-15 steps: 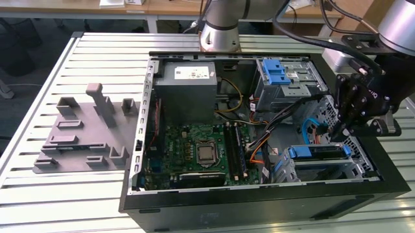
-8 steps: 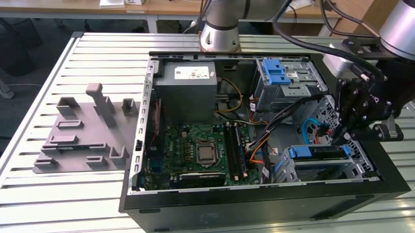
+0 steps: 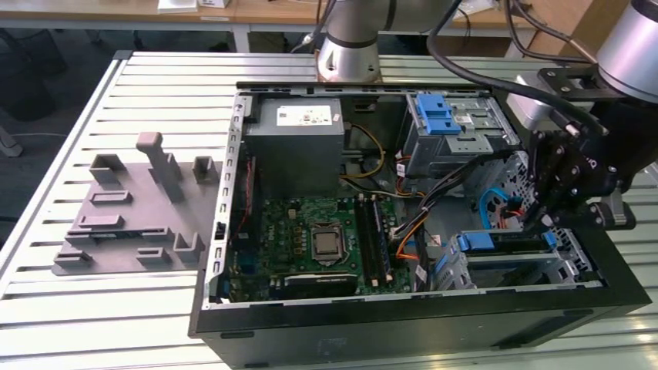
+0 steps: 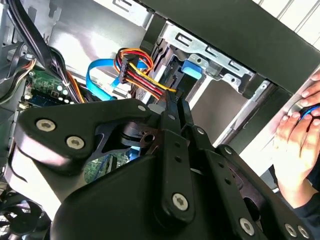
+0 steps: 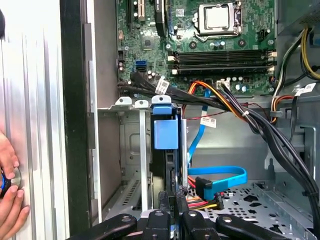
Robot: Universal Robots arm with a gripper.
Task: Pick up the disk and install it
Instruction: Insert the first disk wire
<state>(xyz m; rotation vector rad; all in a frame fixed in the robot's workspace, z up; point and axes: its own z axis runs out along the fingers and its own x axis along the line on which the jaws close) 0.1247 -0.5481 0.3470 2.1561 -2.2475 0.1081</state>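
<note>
The disk (image 5: 167,162) sits edge-on in its cage, at four o'clock of the open case (image 3: 411,324) in the exterior view. At nine o'clock of it, a green circuit board lies in the case. Whether the claw (image 5: 175,210) at the disk's edge is pinching cannot be told. At three o'clock, cables (image 5: 220,176) could be snagged, and the disk jammed askew.

matt black metal gripper (image 4: 172,150), blue plastic rail on the disk (image 5: 165,134), bare silver metal cage (image 3: 514,266), glossy green circuit board (image 3: 308,239), ribbed pale metal table (image 3: 123,308)
</note>
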